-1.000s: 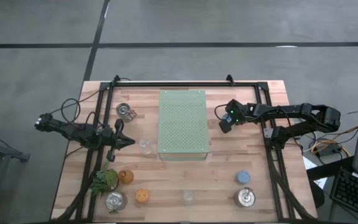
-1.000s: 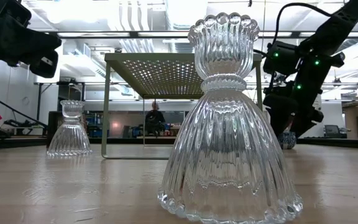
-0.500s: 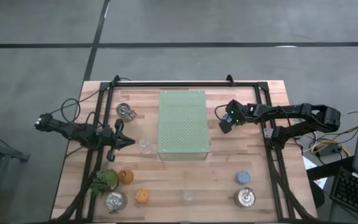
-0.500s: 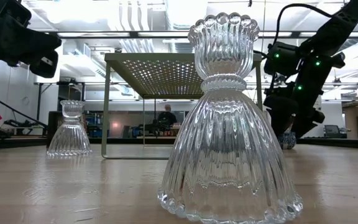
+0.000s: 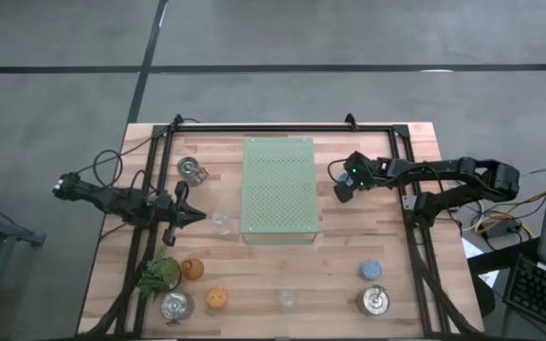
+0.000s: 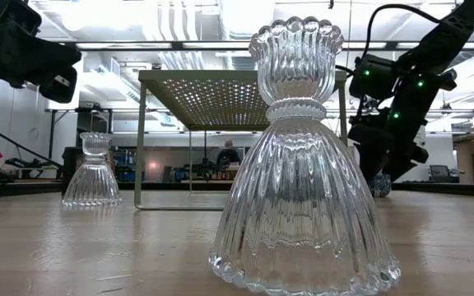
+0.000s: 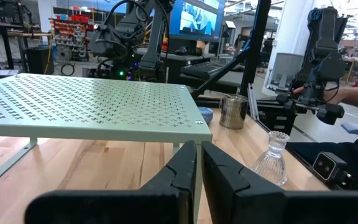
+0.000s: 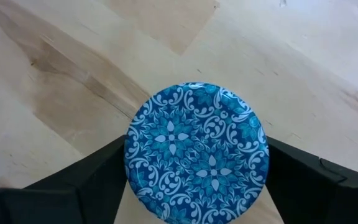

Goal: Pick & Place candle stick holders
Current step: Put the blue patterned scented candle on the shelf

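My right gripper [image 5: 342,191] points down beside the right edge of the pale green perforated board [image 5: 279,189] and is closing on a blue patterned holder [image 8: 196,152], which the gripper hides in the high view. My left gripper [image 5: 200,216] is shut and empty, level, just left of a clear glass holder [image 5: 221,223]. On the table stand three silver holders [image 5: 190,169] [image 5: 175,306] [image 5: 373,300], an amber one [image 5: 192,269], an orange one [image 5: 217,299], a second blue one [image 5: 372,270] and a second clear one [image 5: 286,299]. My right gripper is closing to pinch the blue holder by its round side wall [image 8: 131,155] between its two fingers [image 8: 95,180], one on each side. The fingers come from above, pointing down. In the low view the holder [image 6: 379,185] shows low under the fingers; whether it stands on the table I cannot tell.
The board stands on thin legs [image 6: 141,140] in the table's middle. A leafy green sprig [image 5: 159,275] lies near the amber holder. A black frame [image 5: 282,126] runs along the far edge and both sides. A person [image 6: 230,156] shows in the room behind.
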